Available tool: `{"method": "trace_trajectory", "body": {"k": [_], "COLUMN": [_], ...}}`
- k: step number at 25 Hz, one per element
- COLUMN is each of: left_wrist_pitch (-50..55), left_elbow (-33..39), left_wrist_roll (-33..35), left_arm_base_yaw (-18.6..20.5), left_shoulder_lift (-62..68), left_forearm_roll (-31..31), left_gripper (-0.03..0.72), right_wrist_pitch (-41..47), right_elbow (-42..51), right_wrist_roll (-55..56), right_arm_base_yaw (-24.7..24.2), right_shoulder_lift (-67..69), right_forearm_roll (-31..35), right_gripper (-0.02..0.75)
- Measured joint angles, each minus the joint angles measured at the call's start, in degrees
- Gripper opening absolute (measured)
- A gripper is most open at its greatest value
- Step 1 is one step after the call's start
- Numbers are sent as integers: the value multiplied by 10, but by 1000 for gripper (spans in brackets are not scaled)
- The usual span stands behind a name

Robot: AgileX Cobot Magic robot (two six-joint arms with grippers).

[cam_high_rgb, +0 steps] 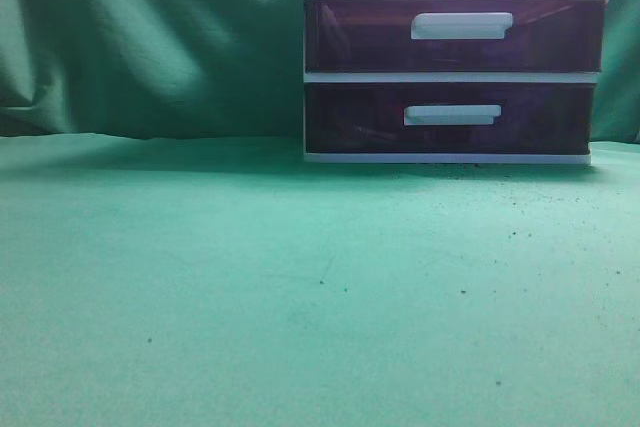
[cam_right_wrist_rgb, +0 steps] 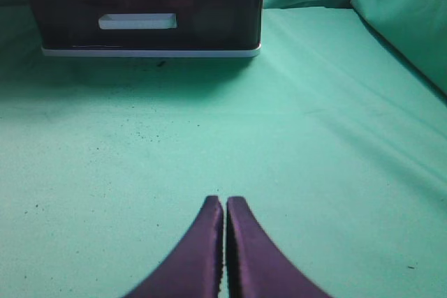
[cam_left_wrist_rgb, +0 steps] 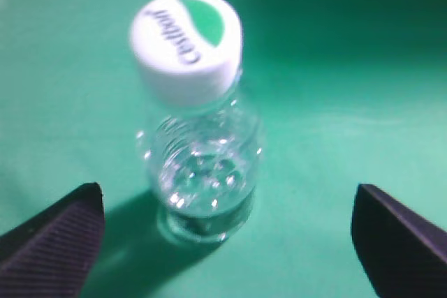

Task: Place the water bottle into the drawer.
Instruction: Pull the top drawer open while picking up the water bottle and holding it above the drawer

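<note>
Left tool (cam_left_wrist_rgb: pixel 227 232) spread wide; water bottle (cam_left_wrist_rgb: pixel 195 123) upright between fingers.

Three drawers (cam_high_rgb: pixel 455 37) (stacked), one bottle (cam_left_wrist_rgb: pixel 195 130)

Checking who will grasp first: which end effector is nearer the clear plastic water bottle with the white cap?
Left. The left end effector is open, fingers either side of the clear plastic water bottle. The right end effector is shut over bare cloth, no bottle in its view.
</note>
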Motion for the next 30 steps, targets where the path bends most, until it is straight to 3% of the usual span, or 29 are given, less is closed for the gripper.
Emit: {"method": "trace_trajectory", "body": {"k": [5,12,20,22,23,30], "left_wrist_pitch": [-96,-113,-138,-138,-138,-108], "left_elbow": [-20,-70,-77,-77,-77,-77], "left_wrist_roll": [0,0,0,0,0,-1], "left_arm_base_yaw": [3,27,29,29,29,21], "left_shoulder_lift": [80,170,193,193,193,103], "left_forearm_roll": [4,4,4,5,5,35], "left_gripper": [633,633,312,319,272,283], "right_wrist_pitch": [0,0,0,0,0,0], "right_elbow": [0,0,0,0,0,0], "right_wrist_roll": [0,0,0,0,0,0], "right_arm_base_yaw": [0,0,0,0,0,0], "right_shoulder_lift": [0,0,0,0,0,0], "right_forearm_roll": [0,0,0,0,0,0], "right_gripper": [0,0,0,0,0,0]}}
